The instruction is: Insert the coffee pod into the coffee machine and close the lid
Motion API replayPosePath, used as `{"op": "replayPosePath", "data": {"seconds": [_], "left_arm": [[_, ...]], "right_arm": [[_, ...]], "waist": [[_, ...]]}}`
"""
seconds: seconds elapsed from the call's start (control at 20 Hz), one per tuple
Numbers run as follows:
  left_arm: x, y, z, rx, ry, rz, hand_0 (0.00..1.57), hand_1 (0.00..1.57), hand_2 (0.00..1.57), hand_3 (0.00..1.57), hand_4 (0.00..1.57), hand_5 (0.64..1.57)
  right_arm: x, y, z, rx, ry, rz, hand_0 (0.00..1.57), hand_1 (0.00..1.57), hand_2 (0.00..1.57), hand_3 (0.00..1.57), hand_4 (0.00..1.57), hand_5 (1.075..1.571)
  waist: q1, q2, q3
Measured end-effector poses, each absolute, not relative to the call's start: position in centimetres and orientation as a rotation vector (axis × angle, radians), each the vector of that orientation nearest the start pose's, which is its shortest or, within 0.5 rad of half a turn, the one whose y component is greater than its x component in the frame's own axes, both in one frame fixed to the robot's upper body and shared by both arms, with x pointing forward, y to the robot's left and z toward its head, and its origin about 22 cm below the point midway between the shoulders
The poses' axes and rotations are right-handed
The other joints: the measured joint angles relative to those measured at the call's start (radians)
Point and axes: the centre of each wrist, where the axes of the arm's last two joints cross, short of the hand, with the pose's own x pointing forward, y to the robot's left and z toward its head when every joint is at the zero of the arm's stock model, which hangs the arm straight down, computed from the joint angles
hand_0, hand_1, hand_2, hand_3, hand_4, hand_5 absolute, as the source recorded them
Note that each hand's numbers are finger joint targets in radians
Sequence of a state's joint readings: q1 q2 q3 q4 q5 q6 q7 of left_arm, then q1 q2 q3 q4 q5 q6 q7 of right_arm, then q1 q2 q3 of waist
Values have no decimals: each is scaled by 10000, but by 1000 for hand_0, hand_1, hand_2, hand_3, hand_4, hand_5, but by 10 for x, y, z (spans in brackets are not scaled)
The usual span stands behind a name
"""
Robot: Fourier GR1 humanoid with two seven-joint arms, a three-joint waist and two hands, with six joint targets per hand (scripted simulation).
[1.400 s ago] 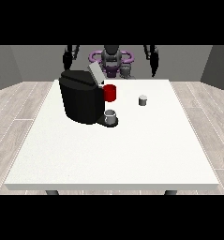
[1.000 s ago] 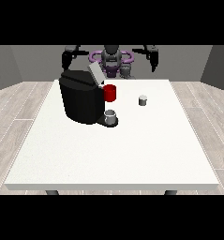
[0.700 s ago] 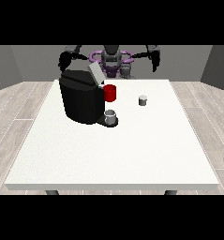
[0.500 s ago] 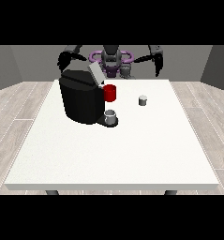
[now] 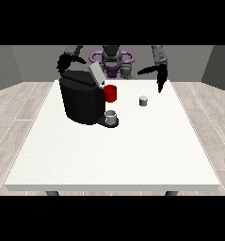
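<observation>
A large white rectangular table (image 5: 114,155) with a smooth matte top fills the middle and lower part of the frame, its legs cut off at the bottom edge. On its upper left stands a bulky black coffee machine (image 5: 81,100), boxy with rounded edges, its flat grey lid (image 5: 96,74) tilted up and open above the top. A glossy red cylindrical part (image 5: 110,93) juts from the machine's right side, and below it a small grey metal cup (image 5: 111,116) sits on the machine's dark base. The robot's grey and purple torso (image 5: 112,60) shows at the top centre, partly hidden behind the machine and lid. The small pale grey cylindrical coffee pod (image 5: 143,100) stands upright on the table right of the machine, well apart from it and from both hands. The black hand at the view's right (image 5: 160,76) hangs above the table's far edge, up and right of the pod, fingers straight and spread downward, holding nothing. The black hand at the view's left (image 5: 66,61) hovers over the machine's back left corner; whether its fingers are apart or curled cannot be told.
</observation>
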State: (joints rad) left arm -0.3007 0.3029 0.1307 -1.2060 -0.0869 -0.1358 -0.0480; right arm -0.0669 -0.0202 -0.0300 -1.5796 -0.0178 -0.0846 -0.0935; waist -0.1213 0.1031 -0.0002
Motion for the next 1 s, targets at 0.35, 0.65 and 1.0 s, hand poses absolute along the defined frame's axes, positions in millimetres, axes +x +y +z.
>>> {"op": "replayPosePath", "data": {"seconds": [0.35,0.65,1.0], "left_arm": [[334,323,13,2869,-14417,-3394,0,0,0,0,0,1571],[343,316,5,3399,-14070,-4291,0,0,375,0,0,1571],[349,304,-7,3744,-13436,-5092,807,807,847,501,0,1571]], "right_arm": [[265,-216,21,-613,-17199,-602,0,0,0,0,397,1571],[279,-223,20,-979,-16928,-655,0,0,0,0,407,1571],[290,-225,9,-1346,-16387,-631,0,0,0,0,412,1571]], "waist": [[-114,360,1],[40,630,0],[248,534,2]]}}
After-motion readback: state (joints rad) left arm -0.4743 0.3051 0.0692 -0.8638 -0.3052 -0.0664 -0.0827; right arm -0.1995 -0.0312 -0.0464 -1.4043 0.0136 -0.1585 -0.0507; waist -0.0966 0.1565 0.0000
